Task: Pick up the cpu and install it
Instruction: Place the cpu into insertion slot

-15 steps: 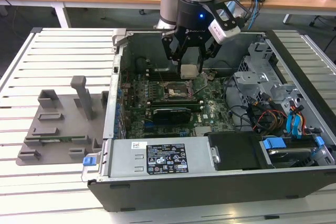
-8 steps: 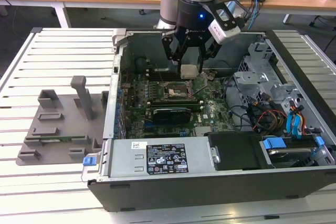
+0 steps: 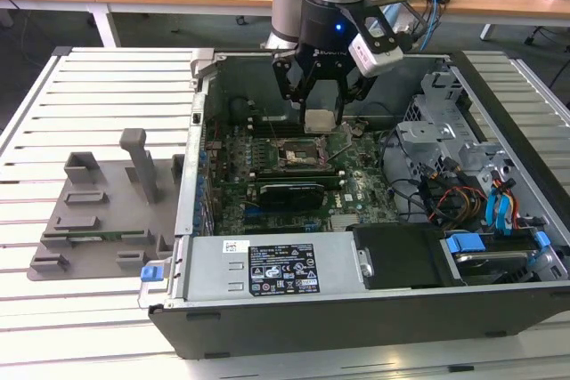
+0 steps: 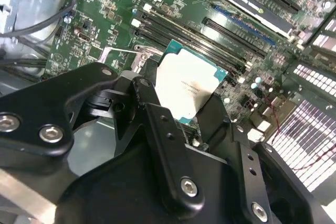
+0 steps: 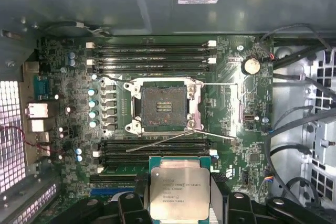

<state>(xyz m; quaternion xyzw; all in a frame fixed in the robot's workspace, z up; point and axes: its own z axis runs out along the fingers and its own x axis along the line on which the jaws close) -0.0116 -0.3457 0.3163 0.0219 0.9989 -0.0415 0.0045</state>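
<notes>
My gripper [image 3: 321, 113] pinches the cpu [image 5: 179, 192] by its edges, flat above the motherboard [image 5: 236, 145]. The empty socket [image 5: 164, 106] lies lower, slightly toward the exterior view's left, not directly beneath the cpu.

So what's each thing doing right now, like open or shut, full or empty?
chip: held up by the tool, not yet in the socket
tool: shut on the chip
socket: empty
computer case: open, insides showing
</notes>
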